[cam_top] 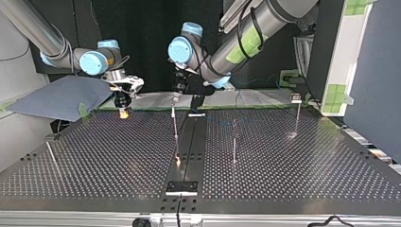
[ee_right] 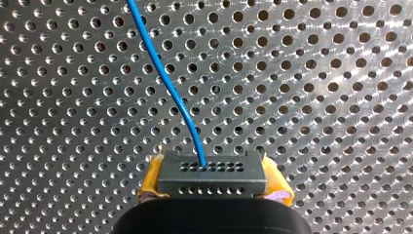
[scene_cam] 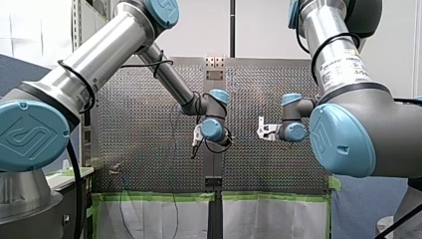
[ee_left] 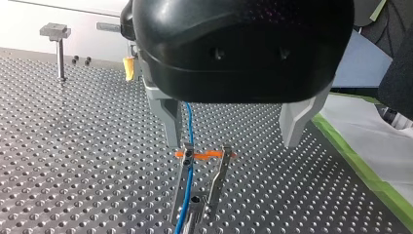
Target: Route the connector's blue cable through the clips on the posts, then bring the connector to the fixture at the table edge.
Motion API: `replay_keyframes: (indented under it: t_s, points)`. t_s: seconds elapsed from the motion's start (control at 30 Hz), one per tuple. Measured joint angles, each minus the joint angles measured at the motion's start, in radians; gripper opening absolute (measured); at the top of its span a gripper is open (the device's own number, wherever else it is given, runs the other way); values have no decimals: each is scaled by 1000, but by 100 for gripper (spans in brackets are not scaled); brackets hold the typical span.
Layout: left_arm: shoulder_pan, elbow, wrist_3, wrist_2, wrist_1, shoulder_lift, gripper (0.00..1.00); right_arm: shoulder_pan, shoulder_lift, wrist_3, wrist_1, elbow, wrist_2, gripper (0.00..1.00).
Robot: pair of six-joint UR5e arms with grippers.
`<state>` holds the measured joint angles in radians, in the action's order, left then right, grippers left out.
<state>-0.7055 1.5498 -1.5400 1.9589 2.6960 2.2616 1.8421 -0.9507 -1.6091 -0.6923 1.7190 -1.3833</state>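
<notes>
The dark grey connector [ee_right: 212,178] sits between the yellow pads [ee_right: 152,178] of my right gripper [ee_right: 214,183], which is shut on it. Its blue cable [ee_right: 163,73] leaves the connector's face and runs away over the perforated plate. In the left wrist view the blue cable [ee_left: 189,117] drops beside one grey finger [ee_left: 168,117] into the forked clip [ee_left: 202,187], which has an orange band, on a post. My left gripper [ee_left: 231,144] hangs open just above that clip. In the top view my left gripper [cam_top: 176,94] is over the middle post [cam_top: 175,127] and my right gripper [cam_top: 124,111] is to its left.
More thin posts [cam_top: 234,142] [cam_top: 297,113] [cam_top: 51,153] stand on the perforated table. A small black fixture plate [cam_top: 181,187] lies at the near edge of the top view. A blue-grey sheet [cam_top: 56,97] lies beyond the table's left corner. Green tape [ee_left: 365,170] marks one table edge.
</notes>
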Motion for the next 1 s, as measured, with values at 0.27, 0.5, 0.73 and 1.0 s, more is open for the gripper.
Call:
replay_keyframes:
  t_s: [0.27, 0.5, 0.73, 1.0]
  points:
    - [-4, 4, 0, 25, 8, -4, 100, -1, 1, 0, 0, 0, 2, 0]
    - [-33, 48, -17, 44, -2, -49, 100, 0, 3, 0, 1, 0, 5, 0]
    - [-62, 110, -77, 47, -49, -111, 100, 0, 3, -10, -1, 0, 6, 0]
    - [-79, 175, -141, 49, -73, -176, 100, -7, 3, -19, -1, 0, 8, 0]
